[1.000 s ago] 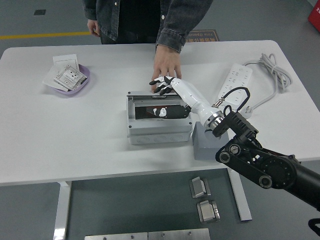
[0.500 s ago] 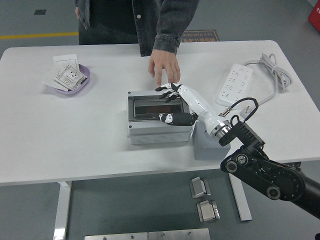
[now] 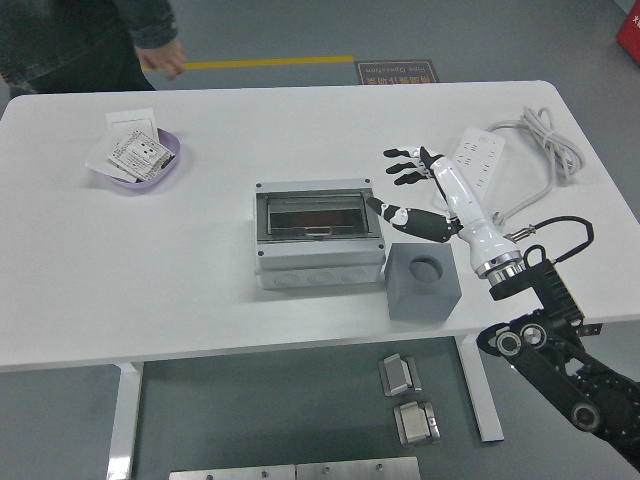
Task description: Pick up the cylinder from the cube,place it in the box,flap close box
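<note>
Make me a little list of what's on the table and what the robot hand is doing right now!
box: grey box, flap closed
cube: grey cube right of the box, round hole on top empty
right hand: right hand hovers open, beside the box, holding nothing
left hand: not in view
bowl: purple bowl holding paper packets, far left
power strip: white power strip, far right
person: at the top left corner

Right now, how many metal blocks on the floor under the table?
2 small ones: one metal block below the table's near edge, a second metal block just nearer the camera. Flat metal plates also lie at the picture's bottom edge; more may be hidden under the table.
</note>
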### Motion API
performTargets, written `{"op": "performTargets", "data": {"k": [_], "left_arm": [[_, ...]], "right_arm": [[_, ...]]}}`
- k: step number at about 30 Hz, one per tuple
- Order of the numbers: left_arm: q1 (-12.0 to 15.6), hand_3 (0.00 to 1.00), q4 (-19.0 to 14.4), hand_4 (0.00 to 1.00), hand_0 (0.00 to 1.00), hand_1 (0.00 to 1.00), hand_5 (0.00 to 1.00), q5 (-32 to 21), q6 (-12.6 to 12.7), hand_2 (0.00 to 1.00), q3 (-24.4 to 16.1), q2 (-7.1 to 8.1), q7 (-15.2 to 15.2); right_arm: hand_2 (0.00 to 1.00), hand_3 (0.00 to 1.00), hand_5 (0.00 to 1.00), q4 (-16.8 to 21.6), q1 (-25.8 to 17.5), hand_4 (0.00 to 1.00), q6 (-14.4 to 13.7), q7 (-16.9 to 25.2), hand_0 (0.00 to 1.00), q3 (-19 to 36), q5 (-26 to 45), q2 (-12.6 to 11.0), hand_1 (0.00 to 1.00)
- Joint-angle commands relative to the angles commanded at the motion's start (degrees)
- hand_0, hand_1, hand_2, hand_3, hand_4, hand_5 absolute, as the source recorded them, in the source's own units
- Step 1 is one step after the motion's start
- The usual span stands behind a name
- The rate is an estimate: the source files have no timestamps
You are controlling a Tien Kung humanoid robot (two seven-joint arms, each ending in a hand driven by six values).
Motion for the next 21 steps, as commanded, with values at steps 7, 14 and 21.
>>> {"op": "performTargets", "data": {"k": [7, 14, 21], "left_arm": [[0.1, 0.666, 0.0, 0.69, 0.641, 0.649, 0.336, 0.1, 0.0, 0.564, -0.1, 0.04, -0.1], [-0.1, 0.667, 0.0, 0.691, 0.641, 0.649, 0.335, 0.7, -0.2, 0.565, -0.4, 0.37, 0.0], [0.3, 0.667, 0.0, 0.692, 0.641, 0.649, 0.337, 0.5, -0.1, 0.564, -0.4, 0.45, 0.0]], "right_arm": [[0.628, 0.724, 0.366, -0.3, -7.4, 0.877, -1.0, 6.8, 0.582, 5.6, 8.3, 2.8, 0.538], [0.627, 0.716, 0.368, -1.7, -9.4, 0.875, -0.3, 13.9, 0.582, 6.2, 19.0, 5.0, 0.537], [0.626, 0.701, 0.373, -2.1, -10.0, 0.88, 1.2, 14.4, 0.594, 7.6, 23.8, 4.9, 0.543]]}}
